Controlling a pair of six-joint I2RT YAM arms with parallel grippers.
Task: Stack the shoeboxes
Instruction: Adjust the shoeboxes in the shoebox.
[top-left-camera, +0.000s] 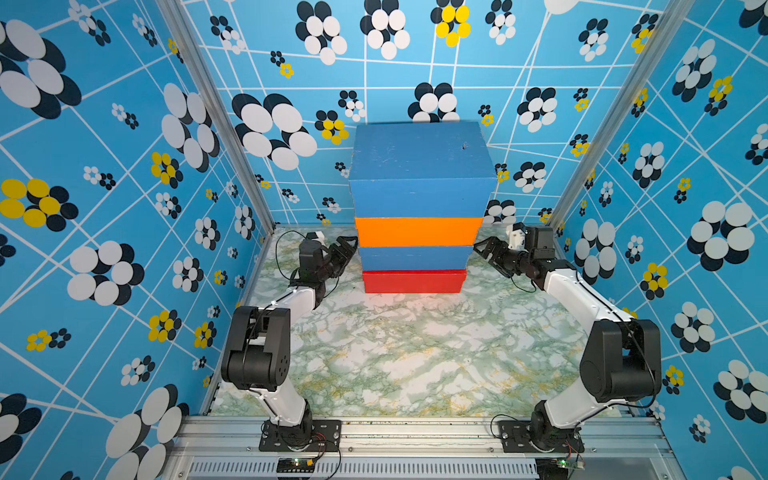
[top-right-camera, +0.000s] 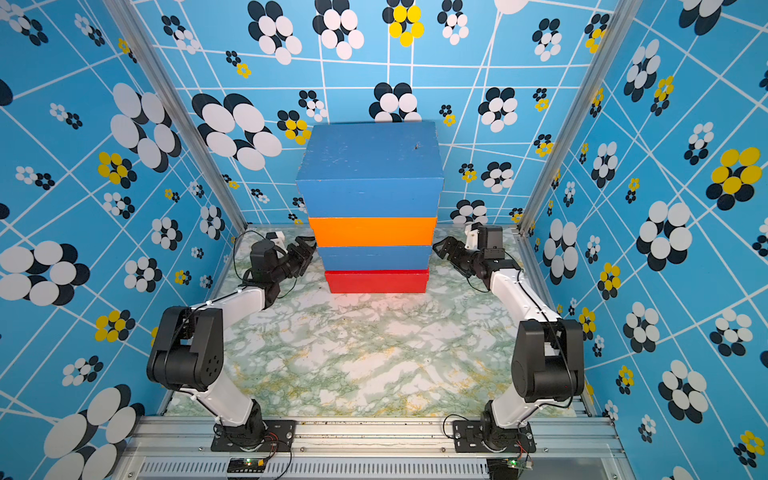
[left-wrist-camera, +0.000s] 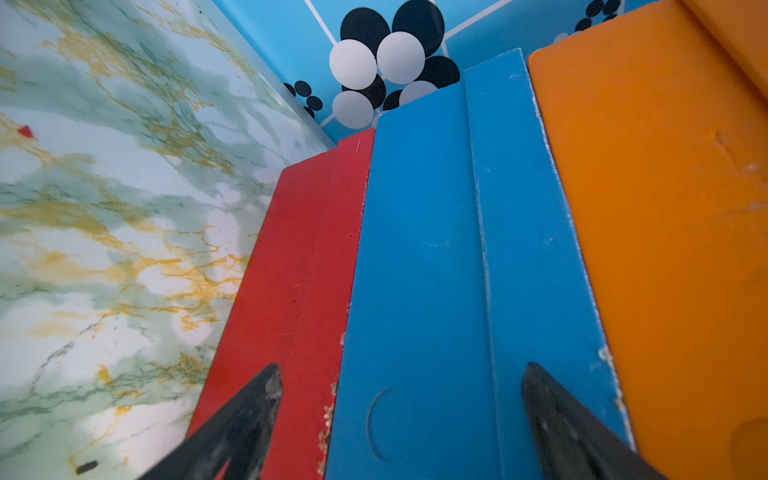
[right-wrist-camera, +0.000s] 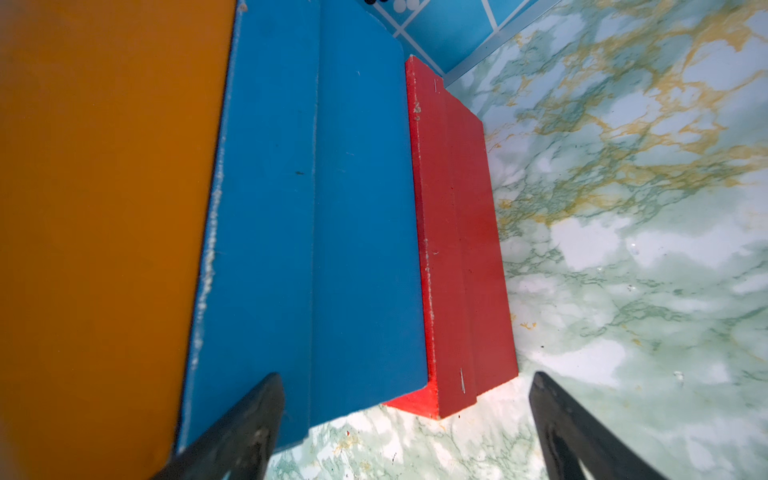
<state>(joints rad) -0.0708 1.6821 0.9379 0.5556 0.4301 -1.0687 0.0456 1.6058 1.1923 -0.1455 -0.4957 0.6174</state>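
Four shoeboxes stand in one stack at the back middle of the table, seen in both top views. From the bottom they are a red box (top-left-camera: 413, 281), a blue box (top-left-camera: 415, 257), an orange box (top-left-camera: 417, 231) and a second blue box (top-left-camera: 419, 162) on top. My left gripper (top-left-camera: 348, 249) is open, close against the stack's left end. In the left wrist view its jaws (left-wrist-camera: 402, 370) straddle the lower blue box (left-wrist-camera: 419, 270) beside the red box (left-wrist-camera: 303, 270). My right gripper (top-left-camera: 484, 249) is open beside the stack's right end. In the right wrist view its jaws (right-wrist-camera: 406, 377) hold nothing.
The stack stands on a green marbled tabletop (top-left-camera: 395, 353), close to the blue flowered back wall (top-left-camera: 291, 83). Patterned side walls and aluminium posts (top-left-camera: 232, 137) close in both sides. A metal rail (top-left-camera: 415, 432) carries both arm bases at the front. A small red chip (left-wrist-camera: 25, 131) lies on the table.
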